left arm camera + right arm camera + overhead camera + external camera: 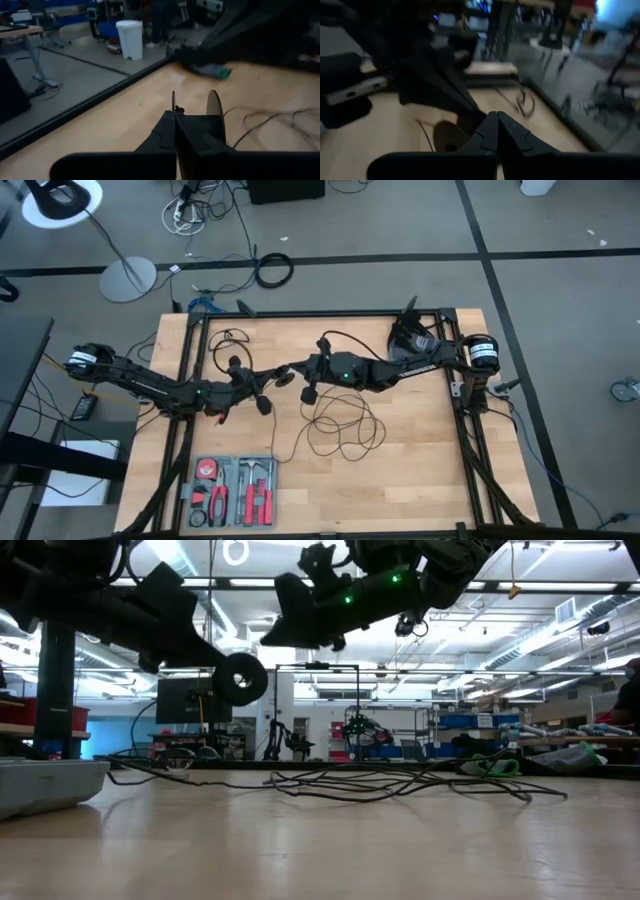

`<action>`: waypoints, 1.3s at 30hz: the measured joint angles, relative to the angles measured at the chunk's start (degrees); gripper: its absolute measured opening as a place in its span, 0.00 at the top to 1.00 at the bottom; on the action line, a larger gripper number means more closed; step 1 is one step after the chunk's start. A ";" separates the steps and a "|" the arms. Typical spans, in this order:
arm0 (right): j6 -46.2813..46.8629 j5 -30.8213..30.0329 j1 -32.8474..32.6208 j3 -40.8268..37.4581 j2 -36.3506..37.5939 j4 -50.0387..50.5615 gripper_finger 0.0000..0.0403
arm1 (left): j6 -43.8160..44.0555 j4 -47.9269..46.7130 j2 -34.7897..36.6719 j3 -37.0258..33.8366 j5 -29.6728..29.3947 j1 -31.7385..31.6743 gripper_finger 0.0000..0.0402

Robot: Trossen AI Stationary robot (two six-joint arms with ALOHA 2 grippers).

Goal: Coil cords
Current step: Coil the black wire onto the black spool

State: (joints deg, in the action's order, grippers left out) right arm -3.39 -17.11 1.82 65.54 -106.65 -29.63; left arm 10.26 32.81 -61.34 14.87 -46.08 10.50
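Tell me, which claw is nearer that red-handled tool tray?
Left. The left claw hovers well beyond the tool tray in the overhead view; the right claw sits slightly farther away, toward the table's middle.

A grey tool tray with red-handled pliers and a tape measure sits at the wooden desk's near left corner. Beyond the desk, a coiled thick black cable ring and a white floor lamp are on the floor.

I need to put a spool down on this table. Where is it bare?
The near right corner of the table is bare, beyond the cord loops. The far middle strip is also free. The centre is crowded: both grippers meet there, and the tool tray fills near left.
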 joint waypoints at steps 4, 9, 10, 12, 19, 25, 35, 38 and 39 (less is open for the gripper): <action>5.42 -0.02 -0.12 -0.02 0.00 7.50 0.99 | 1.84 -1.60 -1.53 -0.11 -0.03 0.00 1.00; 9.75 0.01 -0.16 -0.02 0.00 13.79 1.00 | 4.03 -1.41 -6.34 -0.11 0.24 0.00 1.00; 10.36 0.00 -0.15 -0.02 0.00 14.76 1.00 | 4.88 -1.06 -7.45 -0.11 0.24 0.00 1.00; 12.15 0.03 -0.14 -0.02 0.00 16.52 0.99 | 5.50 0.55 -9.58 -0.11 0.24 0.00 1.00; 14.43 0.35 -0.34 -0.06 -0.02 20.10 0.88 | 0.60 9.76 -11.46 -0.11 -1.63 0.00 1.00; 12.65 -0.23 -1.20 -0.07 -0.04 17.36 0.70 | -0.69 11.55 -11.39 -0.11 -1.86 0.00 1.00; 7.04 -0.89 -1.27 -0.07 -0.05 12.68 0.48 | -0.80 18.26 -11.37 -0.09 -0.95 0.00 1.00; 6.20 -0.87 -1.22 -0.07 -0.07 10.37 0.46 | -0.78 19.87 -11.37 -0.09 -0.24 0.00 1.00; 6.17 -0.89 -1.20 -0.07 -0.07 9.39 0.46 | -0.74 20.22 -11.37 -0.09 -0.20 0.00 1.00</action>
State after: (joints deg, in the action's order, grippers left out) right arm 2.79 -18.00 0.62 65.47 -106.72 -20.25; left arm 9.52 53.04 -72.71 14.79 -46.28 10.50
